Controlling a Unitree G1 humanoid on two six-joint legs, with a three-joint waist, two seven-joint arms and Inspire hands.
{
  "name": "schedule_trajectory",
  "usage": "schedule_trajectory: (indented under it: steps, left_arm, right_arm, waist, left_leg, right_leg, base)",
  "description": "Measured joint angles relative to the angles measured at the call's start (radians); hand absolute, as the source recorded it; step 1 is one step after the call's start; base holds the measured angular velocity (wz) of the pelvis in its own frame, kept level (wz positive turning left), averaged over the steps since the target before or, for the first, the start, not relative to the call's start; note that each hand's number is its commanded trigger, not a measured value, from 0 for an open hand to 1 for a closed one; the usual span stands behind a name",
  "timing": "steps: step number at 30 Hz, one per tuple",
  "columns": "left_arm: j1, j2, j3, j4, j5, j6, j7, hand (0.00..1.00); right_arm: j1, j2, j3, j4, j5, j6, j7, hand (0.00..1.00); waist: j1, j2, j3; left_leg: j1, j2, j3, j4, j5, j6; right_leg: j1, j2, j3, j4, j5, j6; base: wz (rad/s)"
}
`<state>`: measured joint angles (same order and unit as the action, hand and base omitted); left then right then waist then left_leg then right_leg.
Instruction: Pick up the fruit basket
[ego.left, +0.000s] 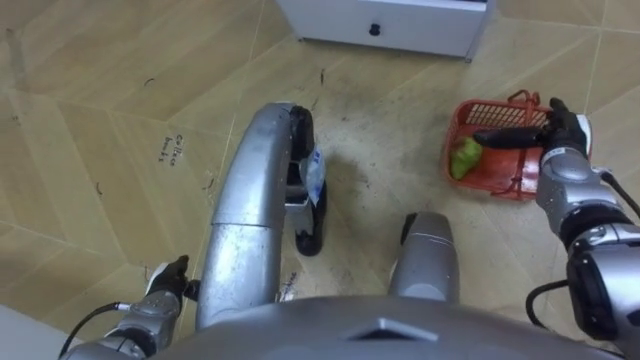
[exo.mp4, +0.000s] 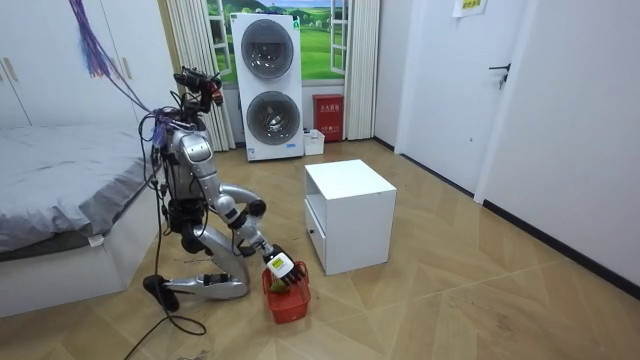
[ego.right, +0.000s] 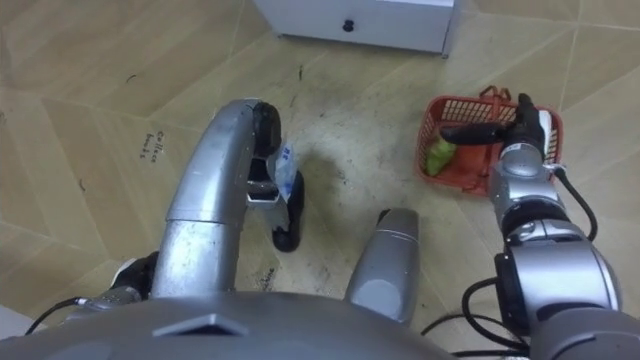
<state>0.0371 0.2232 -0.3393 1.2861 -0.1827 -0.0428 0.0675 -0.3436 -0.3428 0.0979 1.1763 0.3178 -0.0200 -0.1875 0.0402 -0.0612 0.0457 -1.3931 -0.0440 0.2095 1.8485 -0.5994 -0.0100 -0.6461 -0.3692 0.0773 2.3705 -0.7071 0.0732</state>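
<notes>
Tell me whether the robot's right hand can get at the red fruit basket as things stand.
Probably yes. The right hand is right over the red basket on the floor, fingers stretched across its opening above a green fruit, and nothing lies between them.

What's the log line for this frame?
stance: kneeling by white cabinet | right hand: fingers straight over fruit basket | basket: on floor, green fruit inside | left hand: low | lift: not yet

White cabinet (exo.mp4: 348, 215), stacked washing machines (exo.mp4: 268, 85), grey bed (exo.mp4: 60, 170), door (exo.mp4: 502, 95)
</notes>
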Motion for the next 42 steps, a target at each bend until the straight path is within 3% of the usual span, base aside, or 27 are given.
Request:
schedule_trajectory:
  steps: [5,6,8,9,37,42]
  left_arm:
    - [-0.001,0.001,0.000,-0.004,0.001,0.000,-0.012,0.00]
    - [-0.001,0.001,0.000,-0.005,0.001,0.000,-0.012,0.00]
    - [-0.002,0.001,0.000,-0.010,0.000,0.000,-0.012,0.00]
    - [-0.002,0.001,0.000,-0.010,0.000,0.000,-0.012,0.00]
    - [-0.012,0.023,-0.022,-0.012,0.001,-0.005,-0.044,0.00]
    - [-0.024,0.023,-0.017,-0.012,0.011,0.000,-0.051,0.00]
  right_arm:
    - [0.000,-0.007,0.001,0.002,0.036,0.000,0.018,0.00]
    - [0.000,-0.007,0.003,0.002,0.041,0.000,0.017,0.05]
    - [0.000,-0.008,0.018,0.002,0.071,0.000,0.022,0.96]
    - [0.000,-0.008,0.022,0.002,0.076,0.000,0.025,1.00]
    - [0.005,-0.010,0.077,0.068,0.170,0.000,0.114,1.00]
    - [0.009,-0.008,0.078,0.085,0.170,0.001,0.114,1.00]
  waist:
    - [0.004,0.003,-0.0004]
    - [0.005,0.003,-0.0006]
    - [0.009,0.004,-0.0005]
    - [0.010,0.003,-0.0004]
    - [0.046,-0.002,0.0037]
    - [0.044,-0.010,0.0084]
  left_leg:
    - [-0.003,0.003,-0.001,0.000,0.000,0.000]
    - [-0.005,0.003,-0.002,0.001,0.000,0.000]
    - [-0.009,0.005,-0.002,0.002,0.001,0.001]
    - [-0.009,0.007,-0.001,0.002,0.001,0.002]
    - [-0.015,0.012,-0.001,0.010,0.008,0.013]
    - [-0.005,-0.006,-0.010,0.018,0.008,0.014]
  right_leg:
    - [-0.001,0.003,-0.003,0.000,0.000,0.000]
    - [-0.002,0.003,-0.005,-0.001,0.000,0.000]
    - [-0.003,0.003,-0.009,-0.002,0.000,0.000]
    - [-0.003,0.004,-0.009,-0.002,0.000,0.000]
    - [0.006,0.004,-0.026,-0.002,0.000,0.000]
    - [0.031,0.006,-0.028,-0.003,0.000,-0.001]
  base:
    - [0.00]
    - [0.04]
    - [0.04]
    - [0.00]
    - [0.00]
    - [0.00]
